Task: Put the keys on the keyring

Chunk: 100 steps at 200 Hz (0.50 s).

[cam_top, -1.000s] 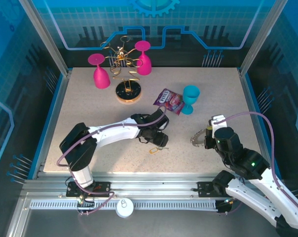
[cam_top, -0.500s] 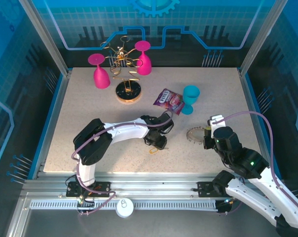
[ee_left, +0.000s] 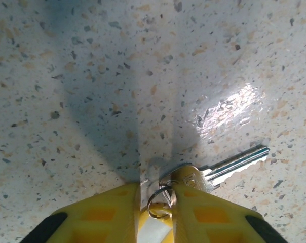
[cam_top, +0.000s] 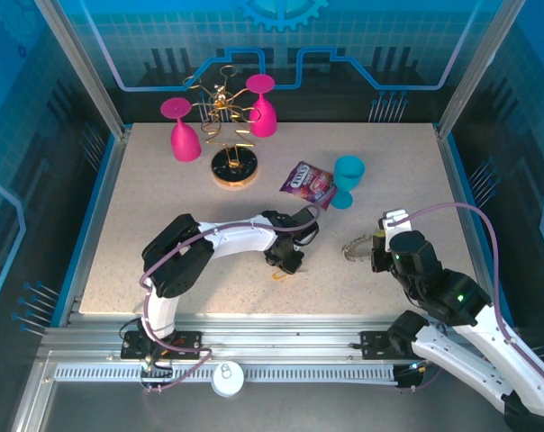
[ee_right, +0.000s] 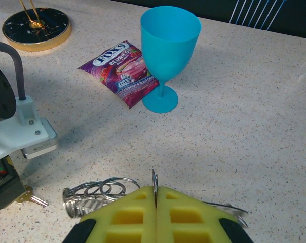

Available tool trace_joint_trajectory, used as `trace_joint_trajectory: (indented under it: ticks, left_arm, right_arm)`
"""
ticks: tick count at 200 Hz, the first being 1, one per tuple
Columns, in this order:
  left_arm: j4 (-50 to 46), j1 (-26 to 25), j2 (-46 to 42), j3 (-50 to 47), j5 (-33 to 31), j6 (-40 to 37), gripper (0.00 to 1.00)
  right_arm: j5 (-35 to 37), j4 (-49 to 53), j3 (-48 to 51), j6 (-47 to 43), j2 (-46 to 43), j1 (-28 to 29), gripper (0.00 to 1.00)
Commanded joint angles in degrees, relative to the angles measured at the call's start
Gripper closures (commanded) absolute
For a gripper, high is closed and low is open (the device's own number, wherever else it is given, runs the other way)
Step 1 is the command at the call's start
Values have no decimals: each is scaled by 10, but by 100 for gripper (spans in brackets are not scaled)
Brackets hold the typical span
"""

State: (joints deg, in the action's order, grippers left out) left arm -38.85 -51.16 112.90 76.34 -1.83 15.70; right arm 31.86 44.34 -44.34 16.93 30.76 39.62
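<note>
Jaws of left gripper (ee_left: 155,196) closing around the key's small ring and tag, key lying on the worktop (cam_top: 164,198). Jaws of right gripper (ee_right: 155,195) clenched on the keyring (ee_right: 94,195) rim, apart from key. Neither joined yet; lifting and threading remain.

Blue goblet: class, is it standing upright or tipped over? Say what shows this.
Upright. The blue goblet stands on its round foot on the table, open mouth facing up, next to the sweet packet.
</note>
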Motion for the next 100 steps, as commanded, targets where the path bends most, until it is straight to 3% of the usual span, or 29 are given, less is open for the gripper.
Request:
trace_joint_trajectory:
  ticks: [1,64,100]
  left_arm:
    - [-19,1,8,18,13,-13,80]
    - [-23,1,1,15,15,-14,87]
    - [-16,1,-23,5,15,-16,100]
  right_arm:
    - [-3,-17,-5,-4,-4,-4,100]
    - [-4,-17,-5,-6,-4,-4,100]
    - [-5,-18,-5,-7,-4,-4,100]
